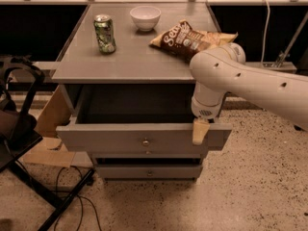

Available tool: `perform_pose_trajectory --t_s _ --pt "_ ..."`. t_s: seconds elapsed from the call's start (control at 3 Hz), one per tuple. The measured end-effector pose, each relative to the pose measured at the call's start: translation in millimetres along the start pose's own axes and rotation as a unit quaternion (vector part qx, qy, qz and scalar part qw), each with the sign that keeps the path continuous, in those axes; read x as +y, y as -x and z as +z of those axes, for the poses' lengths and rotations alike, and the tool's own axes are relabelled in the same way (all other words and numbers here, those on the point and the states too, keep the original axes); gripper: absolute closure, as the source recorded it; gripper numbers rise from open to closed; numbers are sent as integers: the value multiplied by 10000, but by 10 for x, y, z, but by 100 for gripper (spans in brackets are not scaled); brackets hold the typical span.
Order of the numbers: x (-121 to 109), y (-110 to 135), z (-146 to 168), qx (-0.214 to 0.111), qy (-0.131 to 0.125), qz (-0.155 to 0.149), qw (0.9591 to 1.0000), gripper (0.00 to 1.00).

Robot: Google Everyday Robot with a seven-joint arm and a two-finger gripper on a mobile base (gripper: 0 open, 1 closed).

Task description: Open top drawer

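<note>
Camera view: gripper (200, 131) low at the arm's end, against the top edge of the top drawer (106, 137) near its right corner; wide or narrow, cannot tell. To finish well: pull straight out and level along the slides (risk of skewing from so far off centre), easing off before the stop. Top drawer: drawn well out from under the table top (134, 64), wide grey front, 1 round knob (146, 141) at centre, shallow dark inside, above 2 narrower drawers (148, 171).

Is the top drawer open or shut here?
Open: the top drawer stands well out from the cabinet, interior exposed. The hand sits at the drawer front's right end.
</note>
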State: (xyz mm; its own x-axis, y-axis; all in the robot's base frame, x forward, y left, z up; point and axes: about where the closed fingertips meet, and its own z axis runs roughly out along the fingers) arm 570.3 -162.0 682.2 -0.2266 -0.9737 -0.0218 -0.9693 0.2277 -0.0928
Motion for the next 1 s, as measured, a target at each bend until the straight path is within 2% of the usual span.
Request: perform_pose_trajectory --t_s 0.67,1.0 --pt "2 -1 21 2 22 -4 10000 0" --pt "350 -81 317 124 522 -57 9985 15"
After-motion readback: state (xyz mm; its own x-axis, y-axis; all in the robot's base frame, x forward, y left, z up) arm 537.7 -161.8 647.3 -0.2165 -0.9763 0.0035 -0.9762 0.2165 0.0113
